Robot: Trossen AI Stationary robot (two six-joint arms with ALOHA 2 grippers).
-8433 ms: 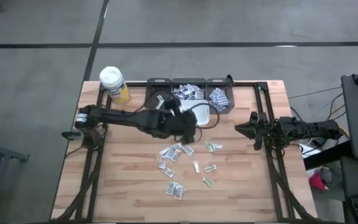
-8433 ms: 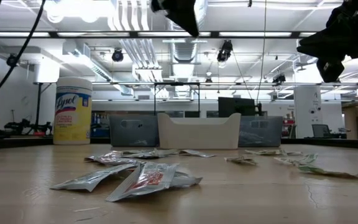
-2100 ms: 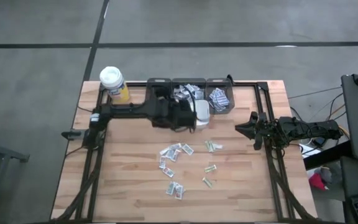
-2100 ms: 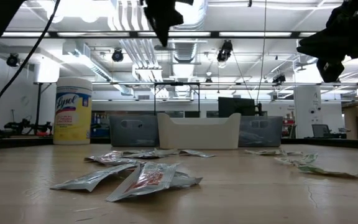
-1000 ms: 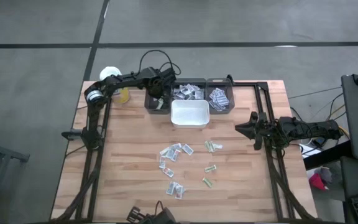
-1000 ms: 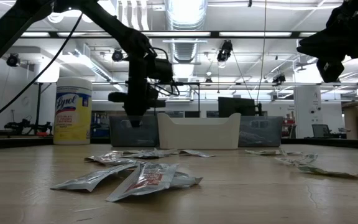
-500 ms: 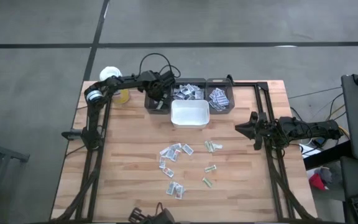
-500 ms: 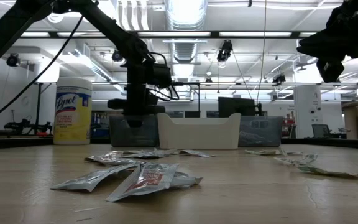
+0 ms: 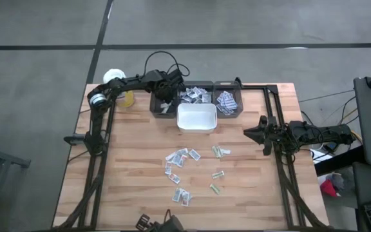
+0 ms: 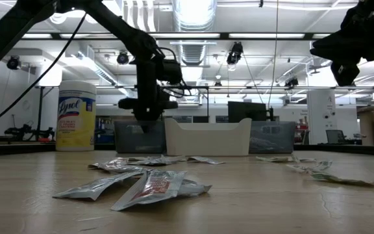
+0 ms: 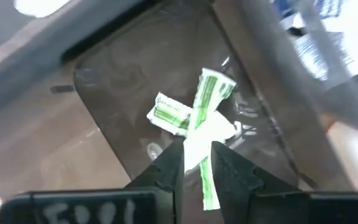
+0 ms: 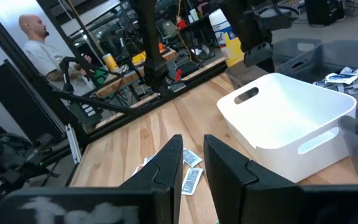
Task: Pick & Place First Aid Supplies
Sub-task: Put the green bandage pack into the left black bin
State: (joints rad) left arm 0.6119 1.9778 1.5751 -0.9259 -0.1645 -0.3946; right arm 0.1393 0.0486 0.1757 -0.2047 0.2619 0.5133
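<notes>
My left gripper (image 11: 197, 155) hangs over the left dark bin (image 9: 161, 107) at the table's far edge, pointing steeply down, opening to let go of a green-striped white packet (image 11: 209, 99). Another green-printed packet (image 11: 168, 116) lies flat on that bin's floor. Several first aid packets (image 9: 182, 156) lie loose on the wooden table, and more (image 10: 149, 185) show close up in the low view. My right gripper (image 12: 192, 146) waits level at the table's right edge (image 9: 250, 133), a narrow gap between its fingers and nothing in it. My left gripper has the green-striped packet between its two fingers, near the packet's one end (image 11: 199, 163). The fingers come from above, slanting down into the bin. The packet's longer part (image 11: 213, 93) reaches below the fingertips, over the packet on the bin's floor.
A white tub (image 9: 196, 118) stands in front of three dark bins; the middle one (image 9: 195, 95) and the right one (image 9: 227, 102) hold packets. A yellow wipes canister (image 10: 76, 116) stands at the far left corner. A person (image 12: 39, 50) stands beyond the table.
My left gripper has moved from over the table's middle down to the left dark bin and has turned a good deal.
</notes>
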